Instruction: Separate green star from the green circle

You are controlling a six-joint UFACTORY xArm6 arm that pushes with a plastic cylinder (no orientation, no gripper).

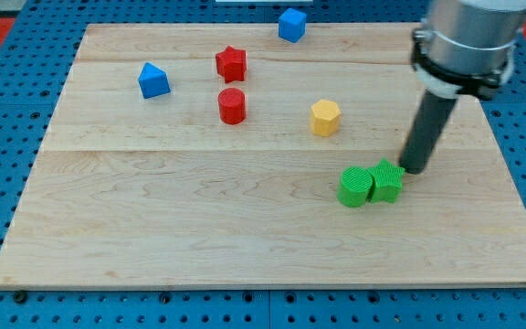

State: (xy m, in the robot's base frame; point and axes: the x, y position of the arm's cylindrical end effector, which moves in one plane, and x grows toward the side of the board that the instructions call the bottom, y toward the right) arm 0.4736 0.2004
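Note:
The green circle and the green star sit side by side and touching at the view's lower right of the wooden board. The circle is on the left, the star on the right. My tip is just to the right of the green star, at its upper right edge, touching it or nearly so. The dark rod rises from there to the arm's grey body at the view's top right.
A yellow hexagon block lies above and left of the green pair. A red cylinder, a red star, a blue block and a blue cube lie toward the view's top.

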